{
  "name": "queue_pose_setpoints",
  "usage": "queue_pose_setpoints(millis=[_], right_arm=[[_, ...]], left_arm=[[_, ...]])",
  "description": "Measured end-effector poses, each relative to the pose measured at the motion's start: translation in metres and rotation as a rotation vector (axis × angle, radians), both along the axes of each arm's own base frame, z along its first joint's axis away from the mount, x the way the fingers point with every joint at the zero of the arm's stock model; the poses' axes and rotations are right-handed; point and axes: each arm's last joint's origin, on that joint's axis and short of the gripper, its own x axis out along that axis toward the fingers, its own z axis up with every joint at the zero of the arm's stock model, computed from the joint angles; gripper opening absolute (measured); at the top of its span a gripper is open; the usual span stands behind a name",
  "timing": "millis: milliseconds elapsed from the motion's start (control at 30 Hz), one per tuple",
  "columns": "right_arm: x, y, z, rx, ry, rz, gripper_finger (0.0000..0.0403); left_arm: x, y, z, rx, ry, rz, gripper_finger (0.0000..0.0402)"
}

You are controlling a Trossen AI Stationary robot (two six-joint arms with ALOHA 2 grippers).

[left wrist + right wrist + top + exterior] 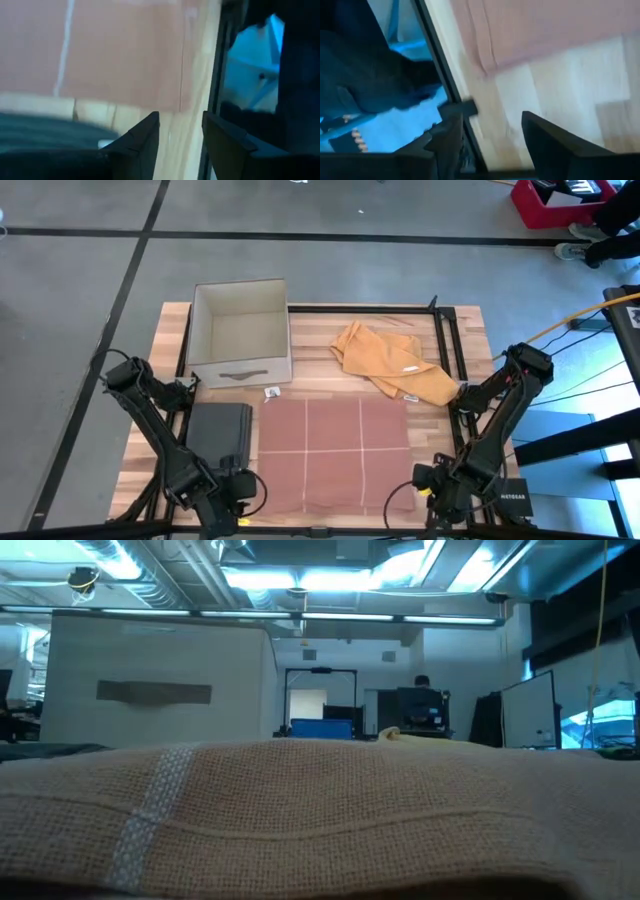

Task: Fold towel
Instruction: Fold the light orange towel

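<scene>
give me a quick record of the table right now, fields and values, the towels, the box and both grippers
towel being folded: reddish-brown towel, spread flat at the table's near middle, pale grid lines showing
second towel: orange towel, crumpled, at the far right
box: open grey fabric box, far left, nothing visible inside
dark item: folded dark cloth, left of the flat towel
left gripper: open, over the near table edge, holding nothing
right gripper: open, over the near table edge, holding nothing

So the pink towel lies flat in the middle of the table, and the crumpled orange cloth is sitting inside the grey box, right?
Not quite. The high view shows the orange cloth lying on the table beside the grey box, not inside it. The pink towel does lie flat in the middle.
</scene>
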Motion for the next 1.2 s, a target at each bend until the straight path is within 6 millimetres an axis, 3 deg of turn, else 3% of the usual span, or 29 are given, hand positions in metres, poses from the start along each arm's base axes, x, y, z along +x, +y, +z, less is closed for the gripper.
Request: queue_pose_setpoints(millis=[133, 233, 433, 633, 800, 1200], right_arm=[[0.009, 0.003, 0.000, -0.032, -0.197, 0.028, 0.0206], [0.015, 0.010, -0.012, -0.052, -0.284, 0.051, 0.0199], [0.022, 0.028, -0.044, -0.008, -0.203, 0.165, 0.0172], [0.026, 0.038, -0.069, -0.007, -0.135, 0.187, 0.0142], [0.027, 0.036, -0.078, -0.078, -0.149, 0.175, 0.0128], [0.029, 0.038, -0.091, -0.134, -0.157, 0.158, 0.0115]], left_arm=[[0.009, 0.002, -0.004, 0.080, -0.135, 0.064, 0.0142], [0.018, 0.005, -0.021, 0.158, -0.157, 0.065, 0.0143], [0.035, 0.022, -0.054, 0.243, -0.095, 0.126, 0.0143], [0.048, 0.044, -0.075, 0.280, -0.051, 0.230, 0.0143], [0.052, 0.052, -0.078, 0.281, -0.042, 0.269, 0.0143], [0.051, 0.050, -0.078, 0.268, -0.051, 0.273, 0.0143]])
